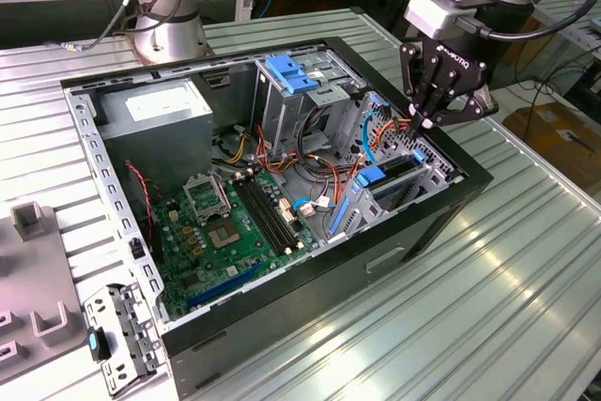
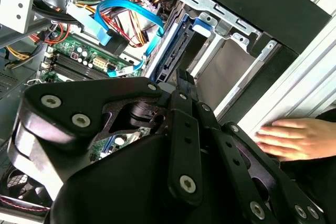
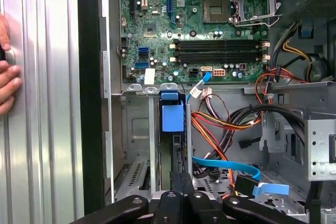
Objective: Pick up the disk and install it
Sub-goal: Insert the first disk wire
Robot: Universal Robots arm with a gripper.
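Exterior view up, and I have the gripper (image 1: 420,122) hanging over the corner of the open computer case (image 1: 282,305) on the exterior view's right. The fingers are pinched together to a single tip with nothing between them, so I'm reading it as closed and empty.

The disk (image 1: 390,178) is not in the pincer. It stands on edge inside the metal drive bay (image 1: 427,180), its blue rail showing just below the fingertips. In the first wrist view the disk (image 3: 173,119) runs straight away from the closed tip (image 3: 181,178), lined up with it. I can't tell from any angle whether the tip is touching the disk or just above it.

My read is that this is the seating stage: the disk is in its slot, and I can't confirm that it's fully home. To do it well I'd keep the closed tip centred on the disk's edge and square to the bay's guides, not on a blue rail. Pressure should go straight along the slot and build slowly, because a skewed push would likely jam the rails.

Two things need care. The blue flat cable (image 3: 226,163) and the orange wires (image 3: 210,129) lie just beside the bay, close enough to get snagged. In the second wrist view a person's hand (image 2: 299,137) rests on the table (image 2: 315,61) outside the case wall, apart from the gripper (image 2: 181,77). I'd keep all motion inside the case while it's there.
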